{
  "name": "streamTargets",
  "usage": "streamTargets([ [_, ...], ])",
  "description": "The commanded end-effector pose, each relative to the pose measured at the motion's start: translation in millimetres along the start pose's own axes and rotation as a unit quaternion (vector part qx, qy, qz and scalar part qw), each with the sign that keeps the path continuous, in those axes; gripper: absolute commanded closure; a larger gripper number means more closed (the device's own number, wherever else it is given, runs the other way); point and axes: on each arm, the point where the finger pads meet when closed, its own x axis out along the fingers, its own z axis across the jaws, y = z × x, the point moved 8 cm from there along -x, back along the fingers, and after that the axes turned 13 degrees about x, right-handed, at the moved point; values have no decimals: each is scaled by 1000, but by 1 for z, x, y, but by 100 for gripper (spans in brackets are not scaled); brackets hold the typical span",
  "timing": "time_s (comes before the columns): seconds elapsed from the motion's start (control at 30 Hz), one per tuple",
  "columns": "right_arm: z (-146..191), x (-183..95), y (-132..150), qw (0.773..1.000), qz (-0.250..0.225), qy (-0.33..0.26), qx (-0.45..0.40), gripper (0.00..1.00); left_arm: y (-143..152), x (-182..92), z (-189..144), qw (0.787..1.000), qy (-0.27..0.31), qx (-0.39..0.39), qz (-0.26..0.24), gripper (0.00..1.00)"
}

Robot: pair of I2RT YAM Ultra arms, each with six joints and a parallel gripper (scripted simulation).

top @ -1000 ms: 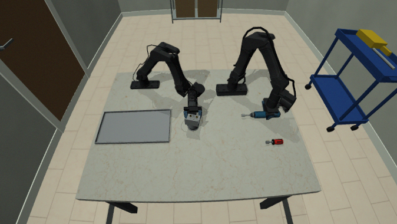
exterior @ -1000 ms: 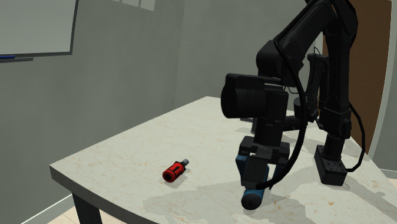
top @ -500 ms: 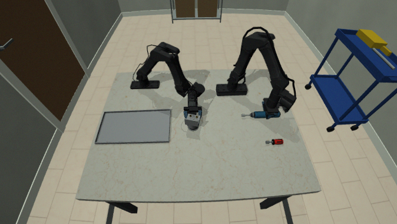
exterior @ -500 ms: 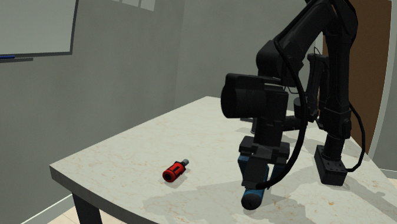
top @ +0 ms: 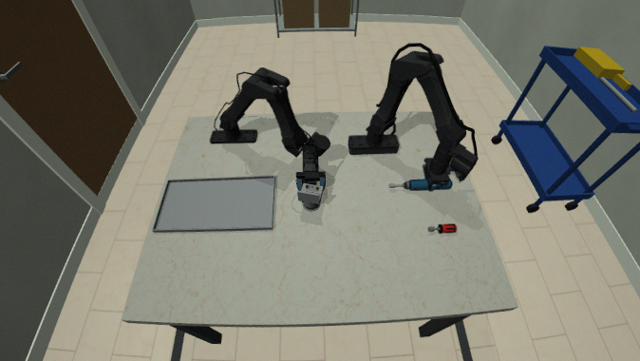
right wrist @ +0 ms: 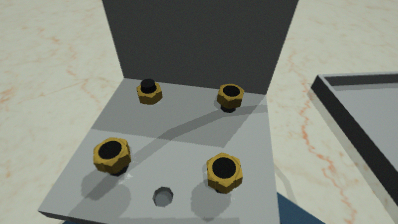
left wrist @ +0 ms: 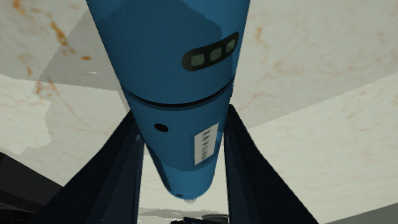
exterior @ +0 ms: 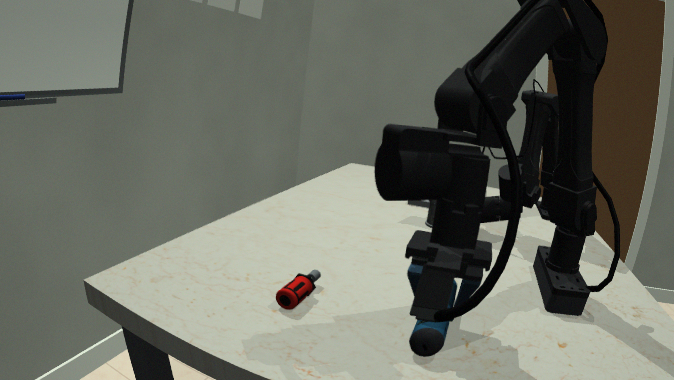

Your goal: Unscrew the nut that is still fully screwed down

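Observation:
The joint module (top: pixel 311 206) stands upright with the grey bracket (top: pixel 310 195) (right wrist: pixel 165 125) on top. In the right wrist view one nut (right wrist: pixel 149 95) sits low with its stud sticking out above it; three other nuts sit raised at their stud tops. My right gripper (top: pixel 310 182) is closed round the module below the bracket plate; its finger contact is mostly hidden. The electric nut driver (top: pixel 419 184) (exterior: pixel 434 327) (left wrist: pixel 175 65) lies on the table, socket toward the module. My left gripper (top: pixel 438 184) (exterior: pixel 443 291) (left wrist: pixel 183 110) straddles its barrel, fingers closed on its sides.
A red-handled hand driver (top: pixel 447 228) (exterior: pixel 295 292) lies nearer the table's front edge. A shallow grey tray (top: pixel 273 204) (right wrist: pixel 357 139) lies on the other side of the module. A blue cart (top: pixel 546 157) stands beyond the table's edge.

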Motion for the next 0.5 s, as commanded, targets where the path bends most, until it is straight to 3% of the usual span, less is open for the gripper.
streamTargets([
  [0.0, 10, 3, -12, 1000, -11, -5, 20, 41, -9, -12, -6, 999, 14, -3, -29, 54],
  [0.47, 10, 3, -12, 1000, -11, -5, 20, 41, -9, -12, -6, 999, 14, -3, -29, 55],
])
